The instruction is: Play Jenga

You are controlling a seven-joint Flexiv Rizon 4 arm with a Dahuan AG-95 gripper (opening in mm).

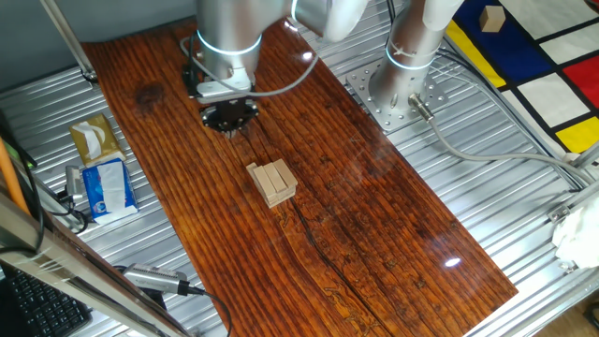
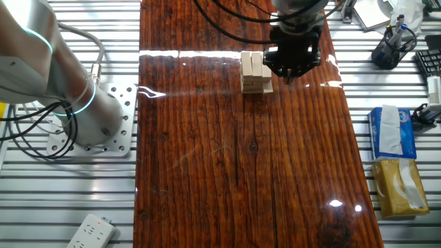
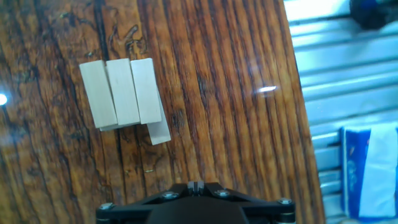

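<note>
**Gripper beside the block pile, nothing in hand**

From my station I see the Jenga pile (image 1: 272,182) sitting on the dark wooden board (image 1: 374,234), roughly mid-board in one fixed view. It is a low stack of pale bars; the top layer is three bars laid side by side. In the hand view the pile (image 3: 124,93) lies upper left, and one bar of a lower layer (image 3: 159,130) sticks out past the end of the top three — slightly skewed.

The gripper (image 1: 230,116) hangs above the board, near the pile but apart from it. In the other fixed view the gripper (image 2: 293,63) sits just beside the pile (image 2: 255,72), on its right in that picture. I see nothing between the fingers. They stand closed — the hand view shows their tips together at the bottom edge.

Off the board, on the ribbed metal table (image 1: 487,178): a blue tissue pack (image 1: 104,187) and a tan tissue box (image 1: 94,139) next to each other. The arm's base plate (image 2: 103,127) is bolted beside the board.
</note>
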